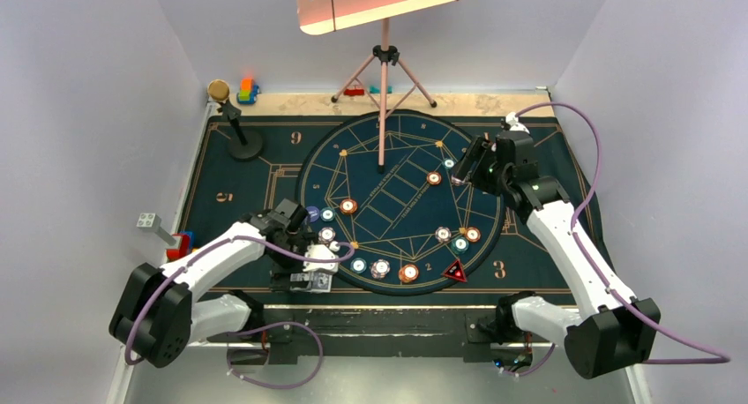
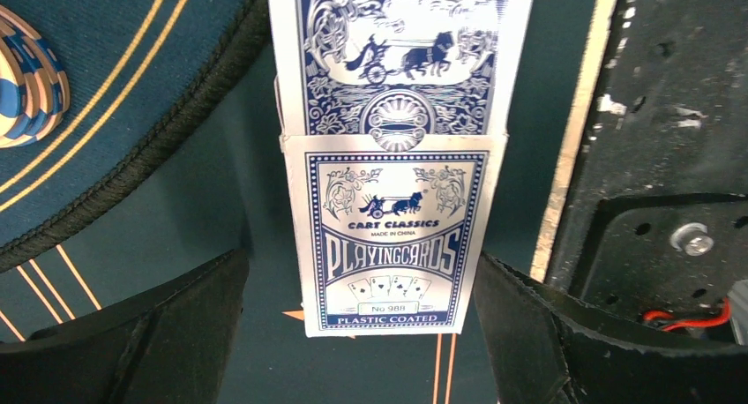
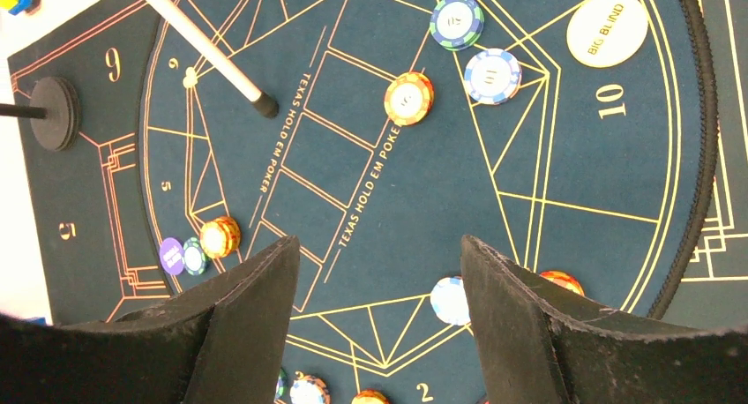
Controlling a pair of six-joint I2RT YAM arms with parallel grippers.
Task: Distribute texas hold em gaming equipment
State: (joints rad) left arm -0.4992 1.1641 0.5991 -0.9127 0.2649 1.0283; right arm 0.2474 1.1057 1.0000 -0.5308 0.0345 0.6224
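A blue-and-white pack of playing cards (image 2: 392,236) lies on the dark mat at its near edge, also seen in the top view as the pack (image 1: 314,283). My left gripper (image 2: 362,256) stands open astride it; the right finger (image 2: 547,333) is close to the pack's edge, the left one is apart. My right gripper (image 3: 379,243) hangs open and empty over the round mat (image 1: 401,201). Striped poker chips lie spread on it: an orange chip (image 3: 408,98), a white chip (image 3: 492,75), a teal chip (image 3: 456,21). A yellow disc (image 3: 607,29) lies near the rim. A red-black triangular marker (image 1: 455,271) sits at the front.
A tripod stand (image 1: 382,78) has one leg tip (image 3: 263,104) resting on the round mat. A microphone stand (image 1: 245,145) is at the back left, with toy blocks (image 1: 247,91) behind it and more blocks (image 1: 176,243) off the mat's left edge.
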